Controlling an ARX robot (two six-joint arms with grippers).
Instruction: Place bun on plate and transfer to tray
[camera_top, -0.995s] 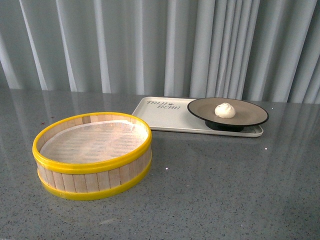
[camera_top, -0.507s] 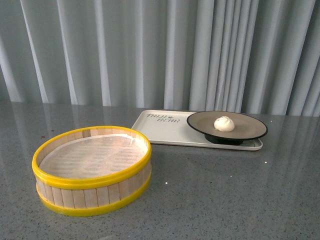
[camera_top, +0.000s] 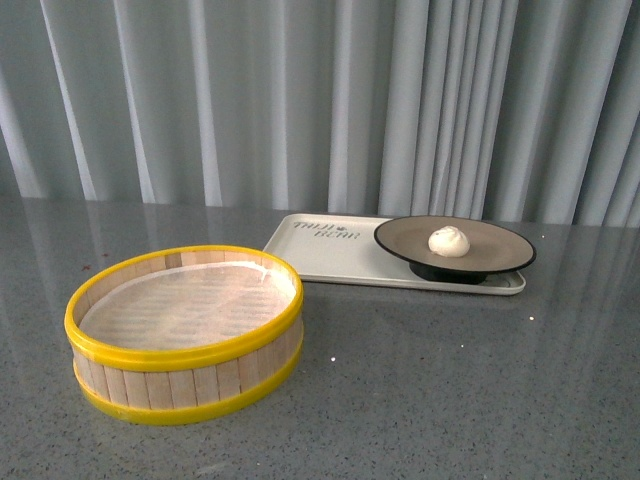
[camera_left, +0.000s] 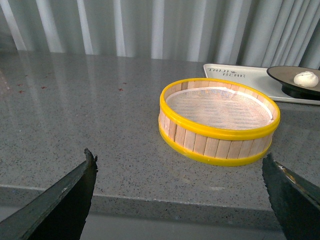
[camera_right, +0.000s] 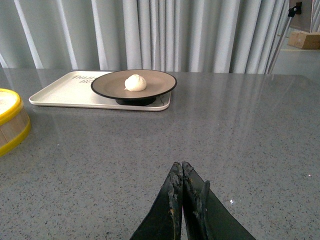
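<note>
The white pleated bun (camera_top: 449, 241) rests in the middle of the taupe, black-rimmed plate (camera_top: 500, 246). That plate stands on the right end of the cream tray (camera_top: 320, 250) at the back of the table. All three show again in the right wrist view: bun (camera_right: 135, 82), plate (camera_right: 160, 80), tray (camera_right: 60, 90). No arm appears in the front view. My left gripper (camera_left: 180, 162) is open over the table's near edge, nothing between its fingers. My right gripper (camera_right: 180, 166) is shut and empty above bare tabletop, well short of the tray.
A yellow-rimmed wooden steamer basket (camera_top: 185, 330), empty with a paper liner, sits at the front left and also in the left wrist view (camera_left: 218, 120). Grey curtains hang behind the grey speckled table (camera_top: 450, 380). A stand and a box are at the far right (camera_right: 302, 37).
The front view has shifted slightly between frames, moving everything up and down a little in the picture. The bun, plate, tray and basket keep their places relative to one another.
</note>
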